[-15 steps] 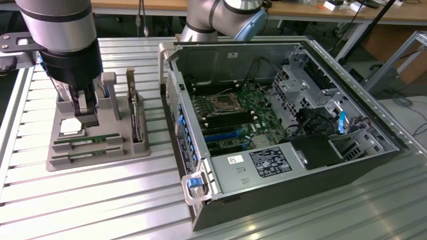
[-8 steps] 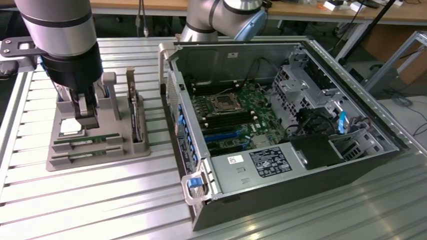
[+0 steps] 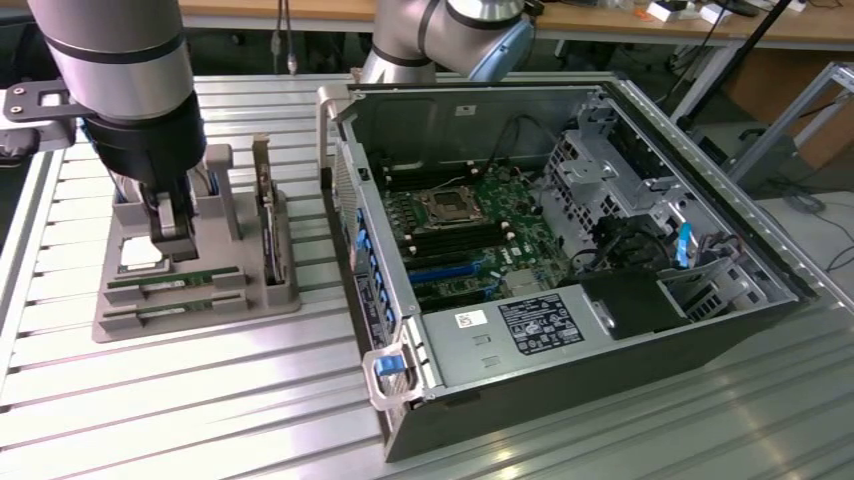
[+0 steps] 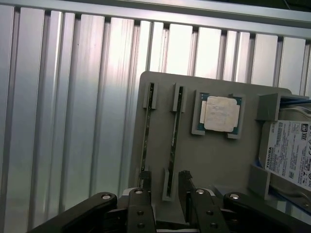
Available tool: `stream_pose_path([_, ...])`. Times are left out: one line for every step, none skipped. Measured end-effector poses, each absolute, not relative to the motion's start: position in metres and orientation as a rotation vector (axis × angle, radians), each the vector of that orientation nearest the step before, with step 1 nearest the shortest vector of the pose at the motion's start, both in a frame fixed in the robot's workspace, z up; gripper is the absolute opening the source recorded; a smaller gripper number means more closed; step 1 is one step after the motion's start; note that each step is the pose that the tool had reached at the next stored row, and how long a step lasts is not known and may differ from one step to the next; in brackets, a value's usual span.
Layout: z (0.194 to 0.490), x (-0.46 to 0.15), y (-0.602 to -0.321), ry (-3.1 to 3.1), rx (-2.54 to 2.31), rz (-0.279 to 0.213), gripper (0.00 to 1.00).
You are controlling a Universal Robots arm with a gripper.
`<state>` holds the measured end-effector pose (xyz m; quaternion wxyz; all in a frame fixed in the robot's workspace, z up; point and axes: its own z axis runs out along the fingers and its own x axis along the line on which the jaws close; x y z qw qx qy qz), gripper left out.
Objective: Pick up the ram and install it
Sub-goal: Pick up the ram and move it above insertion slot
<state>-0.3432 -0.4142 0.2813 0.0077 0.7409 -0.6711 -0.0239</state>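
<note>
Fingers (image 4: 184, 182) stand apart, hovering above one end of the ram (image 4: 173, 131), not clamped; there is no contact. Ram lies on edge in a slot of the grey holder (image 4: 214, 160). Its twin (image 4: 146, 131) runs parallel just beside, its end close to one finger. Processor (image 4: 221, 112) sits in a recess on the ram's other side, with the hard drive (image 4: 291, 150) beyond. An upright card (image 3: 274, 230) stands at the holder's edge nearest the open case (image 3: 467, 90). Ribbed counter (image 3: 200, 400) carries holder and case.
</note>
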Motion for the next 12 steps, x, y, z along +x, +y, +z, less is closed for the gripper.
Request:
stream_pose_path([0.280,-0.343,-0.414,-2.098,2.316,-0.075,0.36])
stream_pose_path([0.280,-0.343,-0.414,-2.098,2.316,-0.075,0.36])
stream_pose_path([0.279,-0.343,-0.414,-2.098,2.316,-0.075,0.36])
stream_pose_path([0.279,-0.343,-0.414,-2.098,2.316,-0.075,0.36])
stream_pose_path([0.277,-0.343,-0.414,-2.098,2.316,-0.075,0.36])
stream_pose_path([0.277,-0.343,-0.414,-2.098,2.316,-0.075,0.36])
stream_pose_path([0.276,-0.343,-0.414,-2.098,2.317,-0.075,0.36])
stream_pose_path([0.274,-0.344,-0.414,-2.099,2.316,-0.075,0.36])
stream_pose_path([0.273,-0.346,-0.414,-2.099,2.316,-0.075,0.36])
stream_pose_path([0.271,-0.349,-0.414,-2.099,2.316,-0.075,0.36])
stream_pose_path([0.270,-0.349,-0.415,-2.099,2.316,-0.075,0.36])
stream_pose_path([0.268,-0.349,-0.416,-2.099,2.316,-0.075,0.36])
